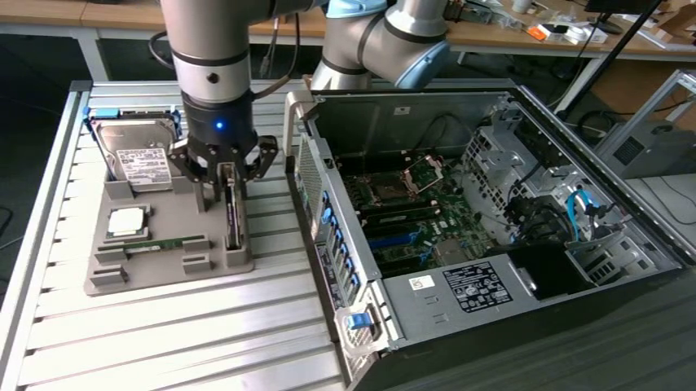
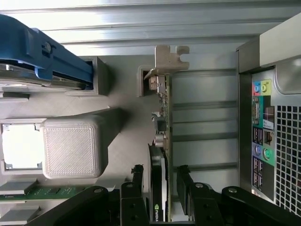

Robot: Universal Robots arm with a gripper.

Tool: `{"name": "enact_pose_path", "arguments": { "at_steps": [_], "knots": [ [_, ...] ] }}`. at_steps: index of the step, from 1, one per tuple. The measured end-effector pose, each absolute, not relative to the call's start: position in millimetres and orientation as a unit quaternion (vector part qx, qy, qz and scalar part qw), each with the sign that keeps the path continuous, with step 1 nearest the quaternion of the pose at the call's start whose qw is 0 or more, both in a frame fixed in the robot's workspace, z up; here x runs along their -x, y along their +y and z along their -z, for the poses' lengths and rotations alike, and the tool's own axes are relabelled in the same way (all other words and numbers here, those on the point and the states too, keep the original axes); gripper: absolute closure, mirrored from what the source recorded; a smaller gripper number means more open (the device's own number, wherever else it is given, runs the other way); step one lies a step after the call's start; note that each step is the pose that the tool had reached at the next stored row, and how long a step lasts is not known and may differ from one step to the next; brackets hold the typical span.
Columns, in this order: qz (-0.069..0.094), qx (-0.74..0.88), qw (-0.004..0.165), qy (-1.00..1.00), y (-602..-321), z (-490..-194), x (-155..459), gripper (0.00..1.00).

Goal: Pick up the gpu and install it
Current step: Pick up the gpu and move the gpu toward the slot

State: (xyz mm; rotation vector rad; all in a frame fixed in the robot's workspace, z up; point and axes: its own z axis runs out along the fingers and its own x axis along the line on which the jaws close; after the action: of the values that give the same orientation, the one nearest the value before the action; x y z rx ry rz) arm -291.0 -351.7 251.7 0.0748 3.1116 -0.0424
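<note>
The gpu [image 1: 231, 218] stands on edge in a slot of the grey holder [image 1: 163, 273] on the slatted table, at the holder's side nearest the computer case. In the wrist view the gpu [image 2: 162, 136] runs as a thin dark card with its silver end bracket [image 2: 169, 56] at the far end. My gripper [image 1: 226, 175] hangs straight over the card, open. Its two black fingers [image 2: 137, 179] straddle the card, one on each face, with a small gap on both sides. Nothing is gripped.
The holder also carries a silver hard drive [image 1: 139, 159] in a blue caddy [image 2: 42, 56], a processor chip [image 1: 127, 220] and a green memory stick [image 1: 163, 243]. The open computer case [image 1: 490, 212] lies close on the exterior view's right, its rear ports [image 2: 263, 122] near the card.
</note>
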Motion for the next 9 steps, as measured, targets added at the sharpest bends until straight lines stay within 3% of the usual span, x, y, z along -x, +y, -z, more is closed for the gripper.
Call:
{"name": "enact_pose_path", "arguments": {
  "at_steps": [9],
  "knots": [
    [0.014, -0.024, 0.014, 1.000, -351.5, -246.1, 291.4, 0.58]
  ]
}}
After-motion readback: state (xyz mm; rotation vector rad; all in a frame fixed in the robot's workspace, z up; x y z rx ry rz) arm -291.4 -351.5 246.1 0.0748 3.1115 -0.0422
